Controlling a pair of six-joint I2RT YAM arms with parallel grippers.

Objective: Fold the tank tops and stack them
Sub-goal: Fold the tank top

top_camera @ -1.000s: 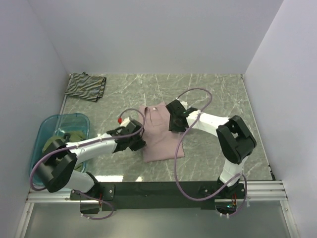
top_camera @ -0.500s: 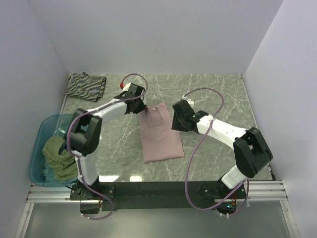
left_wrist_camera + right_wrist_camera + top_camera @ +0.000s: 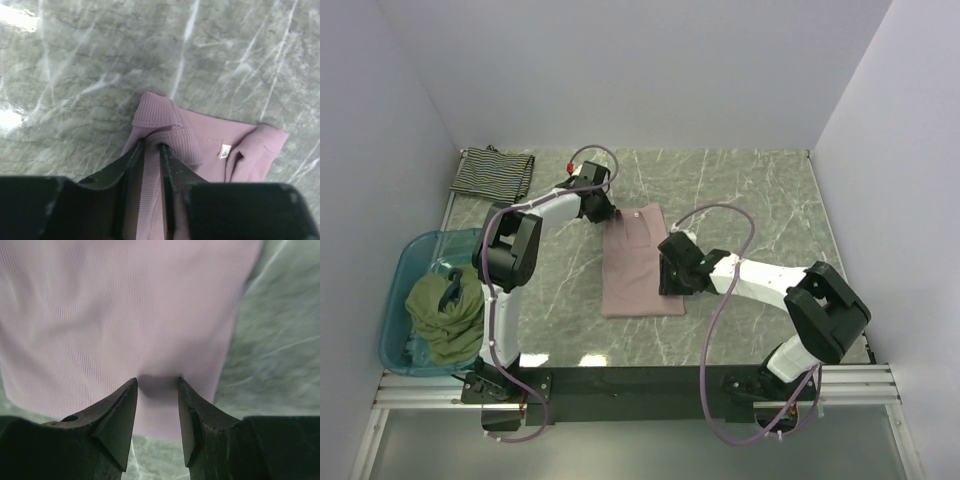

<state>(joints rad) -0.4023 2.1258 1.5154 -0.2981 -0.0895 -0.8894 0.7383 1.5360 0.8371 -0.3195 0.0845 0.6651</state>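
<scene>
The mauve-pink tank top [image 3: 638, 268] lies flat in the middle of the table as a narrow lengthwise fold. My left gripper [image 3: 603, 212] is at its far left corner, shut on a ribbed strap [image 3: 151, 145]. The collar label [image 3: 224, 150] shows beside it. My right gripper [image 3: 668, 275] is at the garment's right edge, open, with both fingertips [image 3: 131, 388] resting on the flat pink cloth [image 3: 125, 315]. The striped tank top [image 3: 492, 173] lies folded at the far left corner. The olive-green tank top [image 3: 445, 310] is bunched in the blue tub.
The translucent blue tub [image 3: 408, 258] stands at the left edge beside the left arm's base. White walls close the table on three sides. Marbled grey table [image 3: 760, 200] shows to the right of the pink top.
My left arm swung from the pink top's near left side to its far left corner and took the strap. My right gripper moved nearer along the right edge. The garment now lies straighter.
</scene>
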